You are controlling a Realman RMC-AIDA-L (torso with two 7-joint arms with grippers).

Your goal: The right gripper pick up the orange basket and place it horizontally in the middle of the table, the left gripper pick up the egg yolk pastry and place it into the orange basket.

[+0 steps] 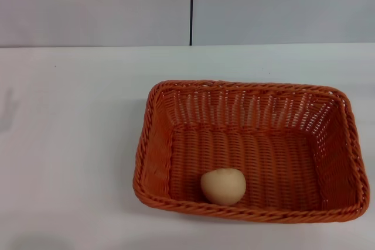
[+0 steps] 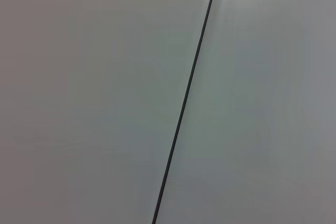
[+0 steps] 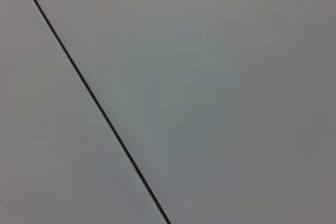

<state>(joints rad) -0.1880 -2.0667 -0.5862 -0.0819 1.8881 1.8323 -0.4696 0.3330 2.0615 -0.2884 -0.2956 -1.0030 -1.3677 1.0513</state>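
Now the egg yolk pastry (image 1: pixel 223 186) sits inside the orange basket (image 1: pixel 153 162), lower right on the white counter (image 1: pixel 70 144). Neither claw shows.

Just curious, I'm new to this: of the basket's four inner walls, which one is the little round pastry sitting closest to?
The egg yolk pastry sits by the orange basket's near long wall, closest to the camera.

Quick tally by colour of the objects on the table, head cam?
Orange: 1, the orange basket
Pale beige: 1, the egg yolk pastry, lying inside the basket near its front wall
Total: 2, both on the white table. No gripper in view.
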